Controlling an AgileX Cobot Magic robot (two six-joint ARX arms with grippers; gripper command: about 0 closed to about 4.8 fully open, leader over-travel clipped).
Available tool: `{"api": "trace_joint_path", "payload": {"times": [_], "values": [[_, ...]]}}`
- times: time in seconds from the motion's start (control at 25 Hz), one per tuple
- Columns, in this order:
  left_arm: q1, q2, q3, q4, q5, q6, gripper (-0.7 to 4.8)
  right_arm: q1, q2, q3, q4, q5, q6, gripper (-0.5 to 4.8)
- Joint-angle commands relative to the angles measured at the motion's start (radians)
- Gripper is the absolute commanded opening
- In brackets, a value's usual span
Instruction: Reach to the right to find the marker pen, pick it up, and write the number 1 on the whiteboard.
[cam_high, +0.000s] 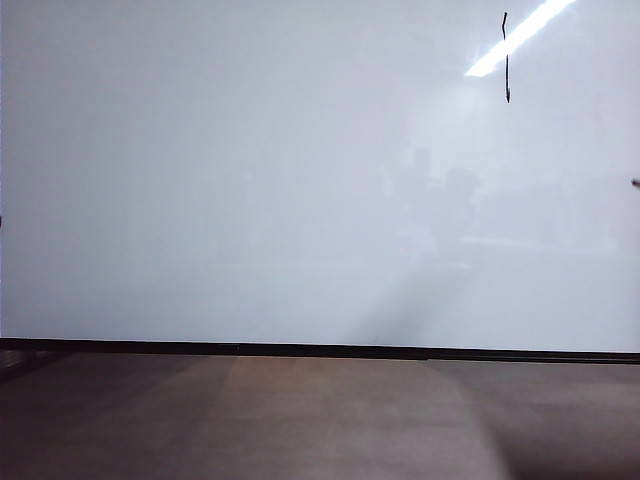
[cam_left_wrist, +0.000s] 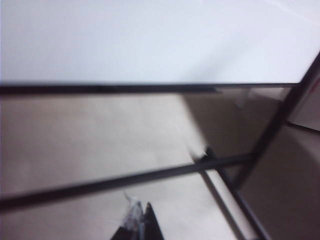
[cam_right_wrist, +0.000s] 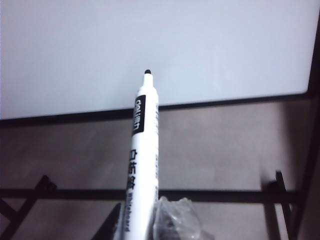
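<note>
The whiteboard (cam_high: 250, 170) fills most of the exterior view, with a thin black strip along its lower edge. High on its right part stands the number 1 (cam_high: 507, 58), a short black wavy stroke. Neither gripper shows in the exterior view. In the right wrist view my right gripper (cam_right_wrist: 145, 217) is shut on the marker pen (cam_right_wrist: 142, 150), a white barrel with black lettering. Its black tip points toward the whiteboard (cam_right_wrist: 150, 40) and stands away from it. In the left wrist view my left gripper (cam_left_wrist: 142, 222) is shut, tips together with nothing between them, over the brown surface.
A brown wood-look surface (cam_high: 320, 420) runs below the board. Black metal frame bars (cam_left_wrist: 125, 180) cross the left wrist view, and a similar bar (cam_right_wrist: 200, 195) crosses the right wrist view. A small dark mark (cam_high: 635, 183) sits at the exterior view's right edge.
</note>
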Motion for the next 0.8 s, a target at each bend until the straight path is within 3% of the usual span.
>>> {"api": "trace_joint_path", "payload": {"times": [0.04,0.16,0.28,0.36,0.48,0.8], "values": [[0.002,0.000,0.001,-0.007,0.002,0.026,-0.01,0.000,0.001,-0.008,0.065,0.022,-0.005,-0.06],[0.002,0.000,0.001,-0.012,-0.002,0.026,-0.01,0.014,-0.015,-0.008,0.101,0.045,0.003,-0.06],[0.002,0.000,0.001,-0.013,0.001,0.026,-0.01,0.068,-0.053,-0.008,0.080,0.165,0.002,-0.06],[0.011,-0.027,0.002,-0.031,0.001,0.026,-0.01,0.088,-0.054,-0.008,0.082,0.180,0.003,-0.06],[0.122,-0.096,0.002,-0.043,0.084,0.026,-0.01,0.098,-0.054,-0.008,0.088,0.169,0.002,-0.06],[0.465,-0.149,0.004,-0.022,0.085,0.026,-0.01,0.096,-0.054,-0.007,0.247,0.177,-0.001,-0.06]]}}
